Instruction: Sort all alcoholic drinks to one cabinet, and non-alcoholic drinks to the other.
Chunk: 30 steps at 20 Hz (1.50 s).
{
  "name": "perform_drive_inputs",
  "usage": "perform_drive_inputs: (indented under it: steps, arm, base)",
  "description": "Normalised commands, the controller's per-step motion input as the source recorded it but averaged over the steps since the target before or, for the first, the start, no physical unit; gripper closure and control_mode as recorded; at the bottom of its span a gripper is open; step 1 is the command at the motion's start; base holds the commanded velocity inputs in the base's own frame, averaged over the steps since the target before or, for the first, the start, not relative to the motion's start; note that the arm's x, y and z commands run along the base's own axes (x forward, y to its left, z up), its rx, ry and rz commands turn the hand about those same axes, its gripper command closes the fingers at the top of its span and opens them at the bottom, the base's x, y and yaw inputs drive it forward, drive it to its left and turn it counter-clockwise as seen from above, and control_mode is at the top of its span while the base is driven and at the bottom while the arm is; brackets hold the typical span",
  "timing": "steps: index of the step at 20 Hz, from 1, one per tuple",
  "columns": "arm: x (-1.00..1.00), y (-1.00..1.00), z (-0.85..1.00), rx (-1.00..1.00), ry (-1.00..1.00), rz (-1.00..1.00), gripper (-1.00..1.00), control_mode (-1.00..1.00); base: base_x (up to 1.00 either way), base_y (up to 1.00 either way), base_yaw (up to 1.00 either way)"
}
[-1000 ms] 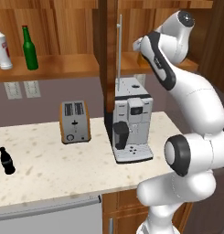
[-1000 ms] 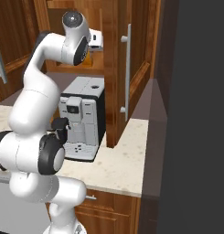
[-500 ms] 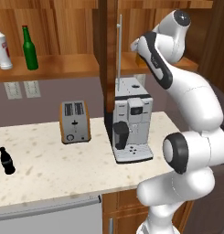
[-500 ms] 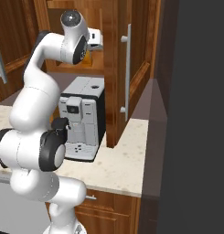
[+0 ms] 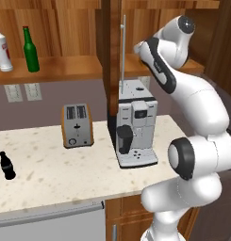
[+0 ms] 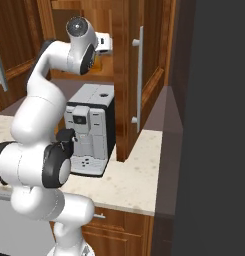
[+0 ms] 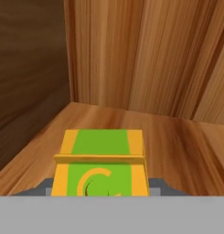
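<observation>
Pincer [image 7: 100,194] is clenched on the juice carton [image 7: 100,167], w/ grey fingertips [image 7: 160,186] pressed to both sides of it, seen in hand view. Carton is upright, orange-yellow w/ green top panel and green print on its face, sitting low over the wooden cabinet shelf [image 7: 186,141]; can't tell if its base touches the shelf. Wooden back wall stands beyond it, a darker side wall to one side. In the right base view the arm's hand [image 6: 105,44] reaches into the open cabinet above the coffee machine [image 6: 90,129], a bit of orange showing just beside the wrist. Taking the coffee machine [image 5: 136,123] as landmark in the left base view: the toaster [image 5: 77,125] stands on the worktop [image 5: 55,174] to its left, well apart; the small black cola bottle [image 5: 7,165] stands further left still, near the worktop's far end; up and left of the machine, on the open shelf [image 5: 60,68], the green glass bottle [image 5: 30,50] and the white bottle w/ red cap [image 5: 2,48] stand upright near each other.
</observation>
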Motion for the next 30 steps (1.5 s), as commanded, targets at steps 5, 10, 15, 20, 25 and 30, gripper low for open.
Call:
perform_drive_inputs:
  steps: [5,10,15,20,25,30]
  arm:
    - [0.37,0.0,-0.18,0.0,0.0,0.01,1.0,-1.0]
    - [0.15,0.0,-0.02,0.0,0.0,0.0,-1.0,-1.0]
    - [0.0,0.0,0.0,0.0,0.0,0.0,-1.0,-1.0]
    - [0.0,0.0,0.0,0.0,0.0,0.0,-1.0,-1.0]
    - [-0.49,0.0,0.0,0.0,-0.01,0.0,-1.0,-1.0]
    - [-0.98,0.0,-0.16,0.0,0.0,0.0,-1.0,-1.0]
  base:
    - [0.0,0.0,0.0]
    - [0.0,0.0,0.0]
    - [0.0,0.0,0.0]
    - [0.0,0.0,0.0]
    - [0.0,0.0,0.0]
    - [0.0,0.0,0.0]
